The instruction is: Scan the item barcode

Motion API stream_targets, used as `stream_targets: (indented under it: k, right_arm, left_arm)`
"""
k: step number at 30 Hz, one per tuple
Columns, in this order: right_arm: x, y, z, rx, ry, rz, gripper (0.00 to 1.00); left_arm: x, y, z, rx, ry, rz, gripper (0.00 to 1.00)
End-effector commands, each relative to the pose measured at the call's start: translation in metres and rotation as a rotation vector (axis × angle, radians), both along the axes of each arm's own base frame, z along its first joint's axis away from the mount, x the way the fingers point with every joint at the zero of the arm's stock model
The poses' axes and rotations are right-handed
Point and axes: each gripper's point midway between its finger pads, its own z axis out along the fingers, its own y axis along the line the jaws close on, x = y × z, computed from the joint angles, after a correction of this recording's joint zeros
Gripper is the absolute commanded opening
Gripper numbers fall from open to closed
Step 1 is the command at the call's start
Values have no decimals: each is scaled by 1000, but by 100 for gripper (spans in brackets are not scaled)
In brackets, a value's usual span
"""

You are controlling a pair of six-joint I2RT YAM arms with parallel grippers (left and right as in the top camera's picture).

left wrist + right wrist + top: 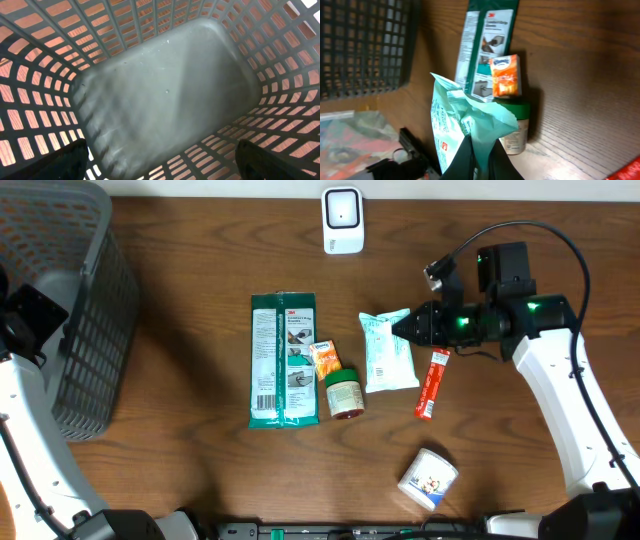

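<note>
Pinching the crinkled end seam of the pale teal pack, the right gripper has its fingers closed tight on the wrapper. From the overhead view, that pack sits to the right of the long green packet. A small orange packet and a green-lidded jar are tucked between the two. The wrist view shows the seam bunched up into the fingers, but whether the pack's far end is off the table cannot be told. Further right of the green packet lies a red stick. Well to the green packet's left stands the grey basket, and over it the left gripper hangs with fingers spread wide, holding nothing.
</note>
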Motion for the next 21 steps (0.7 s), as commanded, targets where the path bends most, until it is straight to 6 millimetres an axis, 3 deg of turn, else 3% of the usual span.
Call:
stream_targets:
  k: [1, 4, 7, 13, 21]
  right_arm:
    - [4, -3, 13, -10, -43, -18, 1]
    - [25, -20, 0, -174, -89, -136, 1]
    - [41, -24, 11, -284, -184, -180, 1]
    - [72, -18, 69, -428, -395, -169, 1]
    - [131, 3, 118, -643, -535, -118, 1]
  left_arm:
    - [1, 3, 3, 12, 4, -3, 93]
    - [1, 3, 3, 12, 4, -4, 93]
    - [1, 3, 2, 12, 4, -3, 93]
    - [1, 3, 3, 12, 4, -3, 93]
    - [1, 3, 3, 12, 4, -3, 94]
